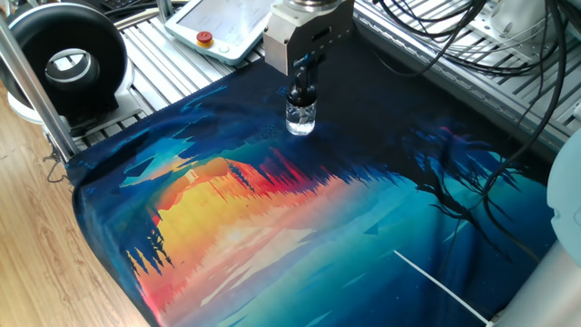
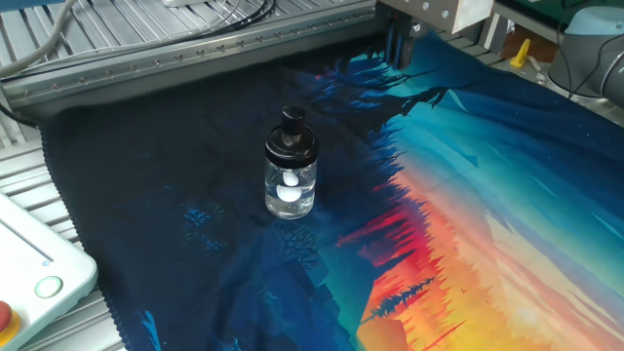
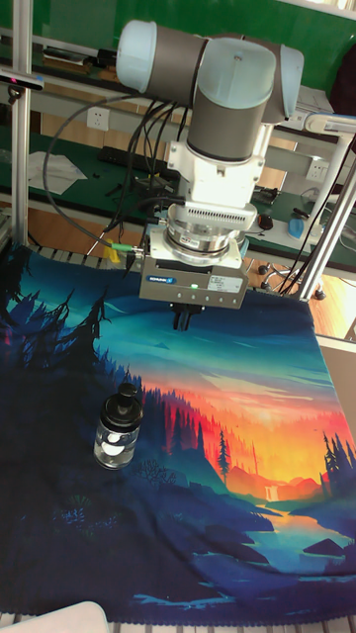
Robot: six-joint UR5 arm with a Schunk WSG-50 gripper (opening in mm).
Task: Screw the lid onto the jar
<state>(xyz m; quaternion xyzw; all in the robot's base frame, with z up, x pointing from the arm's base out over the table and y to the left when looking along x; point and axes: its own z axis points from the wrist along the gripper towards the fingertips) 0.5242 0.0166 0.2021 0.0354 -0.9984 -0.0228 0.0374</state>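
The jar [image 2: 291, 190], a small clear glass bottle with white bits inside, stands upright on the dark part of the printed cloth. The black lid [image 2: 292, 136] sits on its neck. The jar [image 3: 117, 442] and lid [image 3: 126, 400] also show at the left of the tall view. My gripper [image 3: 185, 320] hangs above the cloth, up and to the right of the jar, not touching it. Its fingers stand close together with nothing between them. In one fixed view the gripper [image 1: 306, 65] shows just in front of the lid [image 1: 302, 94].
A printed landscape cloth [image 1: 300, 227] covers the table. A black ring-shaped device [image 1: 64, 56] and a white pendant [image 1: 221, 25] with a red button lie at the far left. Cables [image 1: 454, 41] hang over the metal rails [image 2: 195, 54] behind.
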